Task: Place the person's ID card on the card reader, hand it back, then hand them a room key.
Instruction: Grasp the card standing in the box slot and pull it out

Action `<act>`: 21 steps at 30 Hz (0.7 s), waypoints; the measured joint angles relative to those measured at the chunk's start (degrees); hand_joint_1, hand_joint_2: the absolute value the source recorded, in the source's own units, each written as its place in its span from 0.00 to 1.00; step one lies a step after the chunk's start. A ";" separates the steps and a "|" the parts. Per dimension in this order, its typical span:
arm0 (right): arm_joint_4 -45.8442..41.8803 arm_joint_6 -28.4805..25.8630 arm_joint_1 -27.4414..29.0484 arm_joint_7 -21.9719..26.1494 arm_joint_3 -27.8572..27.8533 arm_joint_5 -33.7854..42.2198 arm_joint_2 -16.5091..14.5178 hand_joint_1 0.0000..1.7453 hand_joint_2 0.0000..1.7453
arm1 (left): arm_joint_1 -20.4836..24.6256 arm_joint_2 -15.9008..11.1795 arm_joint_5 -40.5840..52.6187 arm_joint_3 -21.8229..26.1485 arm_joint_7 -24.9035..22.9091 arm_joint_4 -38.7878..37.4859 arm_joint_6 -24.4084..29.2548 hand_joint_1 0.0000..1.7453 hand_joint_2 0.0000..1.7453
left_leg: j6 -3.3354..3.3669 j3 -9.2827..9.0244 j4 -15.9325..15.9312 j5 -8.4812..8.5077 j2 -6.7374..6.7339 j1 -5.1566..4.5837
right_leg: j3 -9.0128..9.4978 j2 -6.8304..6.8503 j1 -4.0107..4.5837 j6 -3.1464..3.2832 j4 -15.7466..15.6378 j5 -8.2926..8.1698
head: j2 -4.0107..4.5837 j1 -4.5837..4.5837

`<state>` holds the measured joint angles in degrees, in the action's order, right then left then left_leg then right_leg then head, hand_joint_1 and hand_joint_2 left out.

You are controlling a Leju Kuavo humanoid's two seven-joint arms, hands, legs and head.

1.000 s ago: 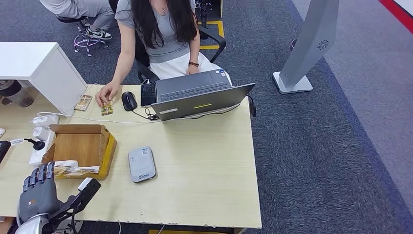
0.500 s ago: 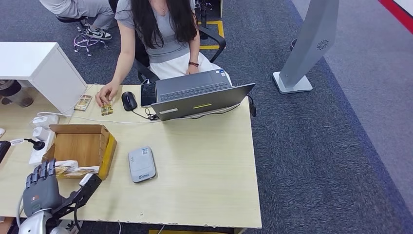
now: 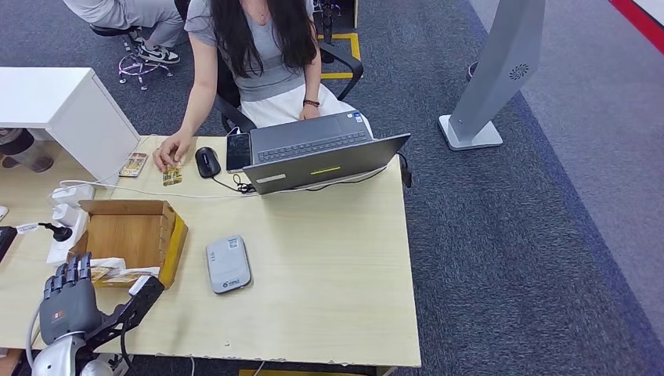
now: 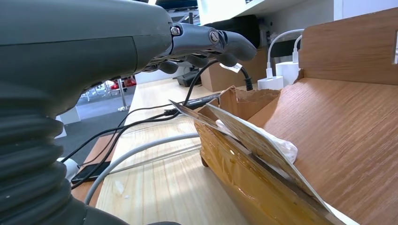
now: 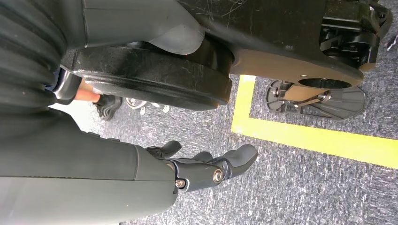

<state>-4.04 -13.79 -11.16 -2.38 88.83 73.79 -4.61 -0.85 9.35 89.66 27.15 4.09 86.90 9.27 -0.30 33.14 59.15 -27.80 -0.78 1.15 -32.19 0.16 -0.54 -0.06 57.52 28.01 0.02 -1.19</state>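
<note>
Now left hand (image 3: 69, 305) beside the wooden box (image 3: 133, 233).
Its fingers (image 3: 66, 272) spread wide, holding nothing; right hand (image 5: 206, 166) hangs loosely open.

Card reader (image 3: 228, 264) labels: print is being shown at frame centre-left, too small to be read.
Laptop (image 3: 325, 161) lid sticker: nothing legible.
Grey stand (image 3: 501, 70) emblem: no readable text.
</note>
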 joint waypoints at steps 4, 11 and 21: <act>0.00 0.00 0.00 0.00 0.00 0.00 0.00 0.00 1.00 | 0.01 0.00 0.00 0.00 0.01 -0.03 0.00 0.00 1.00 | 0.00 0.00 0.00 0.00 0.00 0.00 | 0.00 0.00 0.00 0.00 0.00 0.00 | 0.00 0.00; 0.00 0.00 0.00 0.00 0.00 0.00 0.00 0.00 1.00 | 0.03 0.00 -0.01 0.00 0.00 -0.25 0.01 0.00 1.00 | 0.00 0.00 0.00 0.00 0.00 0.00 | 0.00 0.00 0.00 0.00 0.00 0.00 | 0.00 -0.01; -0.02 0.01 -0.02 0.02 0.00 -0.36 0.00 0.00 1.00 | 2.00 0.04 -0.48 -0.02 0.33 -0.33 0.70 0.00 1.00 | 0.00 -0.01 0.01 0.00 0.00 0.00 | -0.01 0.00 0.00 0.00 0.00 -0.01 | 0.00 0.00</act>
<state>-4.07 -13.78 -11.18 -2.36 88.83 73.43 -4.61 1.15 9.40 89.18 27.12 4.42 86.58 9.97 -0.30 33.13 59.16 -27.80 -0.78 1.15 -32.20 0.15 -0.54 -0.05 57.52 28.00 0.02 -1.19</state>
